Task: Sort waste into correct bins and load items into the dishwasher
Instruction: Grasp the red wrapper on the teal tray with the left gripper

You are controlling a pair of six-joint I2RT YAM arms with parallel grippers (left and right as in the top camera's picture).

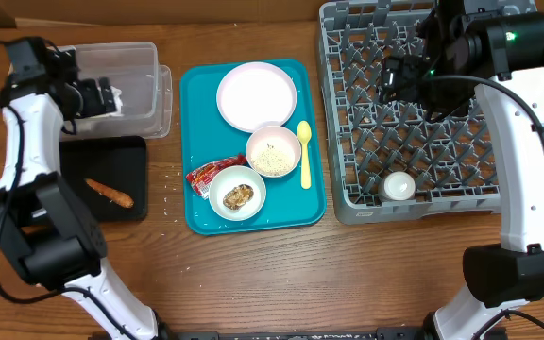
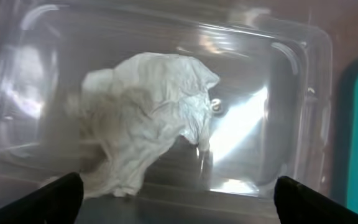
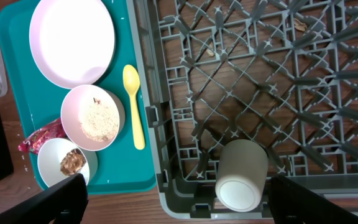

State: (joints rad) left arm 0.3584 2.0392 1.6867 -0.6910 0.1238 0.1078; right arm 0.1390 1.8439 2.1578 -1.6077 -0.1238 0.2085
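My left gripper [image 1: 100, 95] is open over the clear tub [image 1: 144, 59]. The crumpled white napkin [image 2: 148, 118] lies inside the tub [image 2: 291, 74], just beyond the open jaws [image 2: 179, 202] and free of them. A brown carrot-like stick [image 1: 109, 193] lies in the black tray [image 1: 130, 156]. My right gripper [image 1: 395, 74] is open and empty above the grey dish rack [image 1: 348, 203]. The jaws [image 3: 179, 199] hang over the rack, and at its near edge [image 3: 166, 186] the white cup [image 3: 241, 174] lies on its side; the cup also shows in the overhead view [image 1: 399, 186].
The teal tray [image 1: 195, 222] holds a pale pink plate [image 1: 256, 94], a bowl of rice [image 1: 273, 151], a bowl with a brown food lump [image 1: 237, 195], a red-and-white wrapper [image 1: 212, 173] and a yellow spoon [image 1: 304, 151]. Brown wooden table all around.
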